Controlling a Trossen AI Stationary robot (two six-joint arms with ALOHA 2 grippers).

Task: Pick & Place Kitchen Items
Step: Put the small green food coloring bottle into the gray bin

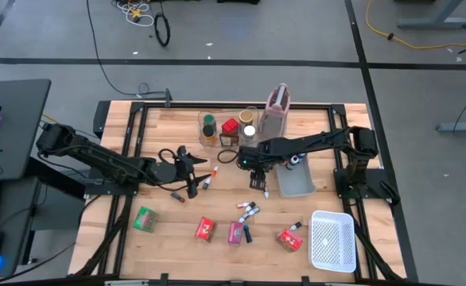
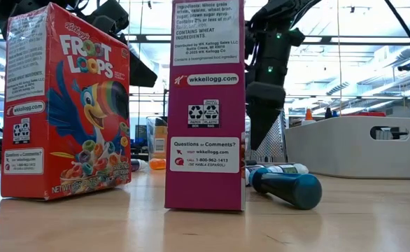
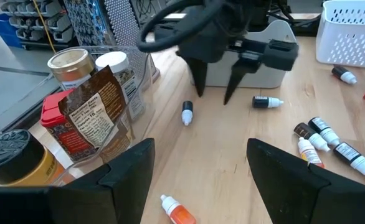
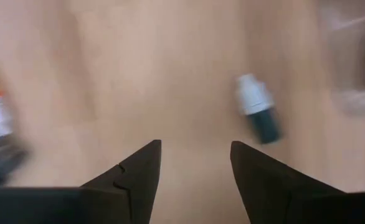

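Observation:
My right gripper point(image 1: 258, 179) hangs open over the table's middle, fingers pointing down, with nothing between them point(image 4: 195, 155). A small dark bottle with a white cap point(image 4: 257, 116) lies on its side on the wood just beside it, seen too in the left wrist view point(image 3: 187, 114). My left gripper point(image 1: 193, 171) stands open and empty left of centre point(image 3: 198, 168), facing the right gripper point(image 3: 213, 93). An orange bottle point(image 3: 177, 213) with a white cap lies near it. More small bottles point(image 1: 249, 210) and red, pink and green packets point(image 1: 205, 229) lie along the near side.
A clear bin with spice jars point(image 1: 221, 129) and a pinkish jug point(image 1: 277, 111) stand at the far middle. A grey tray point(image 1: 298, 183) sits right of the right gripper. A white mesh basket point(image 1: 332, 241) stands at the near right corner.

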